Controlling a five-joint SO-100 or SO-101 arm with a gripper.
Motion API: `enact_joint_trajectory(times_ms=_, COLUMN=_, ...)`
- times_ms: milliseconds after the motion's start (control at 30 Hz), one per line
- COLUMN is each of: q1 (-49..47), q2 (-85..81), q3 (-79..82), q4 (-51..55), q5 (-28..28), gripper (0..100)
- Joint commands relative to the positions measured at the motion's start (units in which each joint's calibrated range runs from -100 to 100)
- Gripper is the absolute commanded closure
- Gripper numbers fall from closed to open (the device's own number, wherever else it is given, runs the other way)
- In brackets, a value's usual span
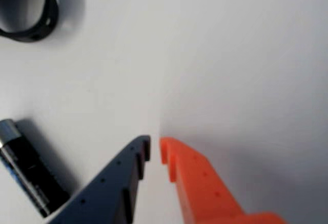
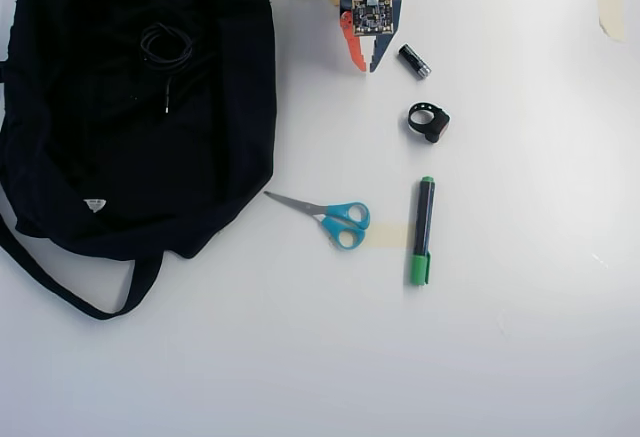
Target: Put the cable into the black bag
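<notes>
Already the cable (image 2: 165,47) lies as a small coil on top of the black bag (image 2: 120,157) in the overhead view, its plug end trailing down over the fabric; whether it sits inside the bag's opening or merely on the cloth cannot be told from above. The end effector (image 2: 365,62) is well apart from it, hovering over the bare white worktop (image 2: 500,337) near the top edge, with its orange and dark fingers drawn to a narrow gap and nothing between them, as the wrist view confirms (image 1: 155,149). Close by are a battery (image 2: 414,61) and a black ring-shaped strap (image 2: 429,122); scissors (image 2: 330,217) and a green marker (image 2: 423,232) lie further off. By my reading the placing step looks done or nearly so, and the next move probably calls only for the arm to go to rest without sweeping the battery just beside it.
</notes>
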Motion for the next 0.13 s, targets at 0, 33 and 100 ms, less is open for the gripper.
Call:
enact_joint_trajectory(times_ms=0, q1=0.3, q2=-0.8, q3=1.2, q4=1.2, q5=0.2, gripper=98)
enact_joint_trajectory(times_ms=33, q1=0.3, q2=-0.8, q3=1.2, q4=1.2, q5=0.2, gripper=98)
enact_joint_trajectory(times_ms=100, q1=0.3, q2=-0.8, q3=1.2, q4=1.2, q5=0.2, gripper=98)
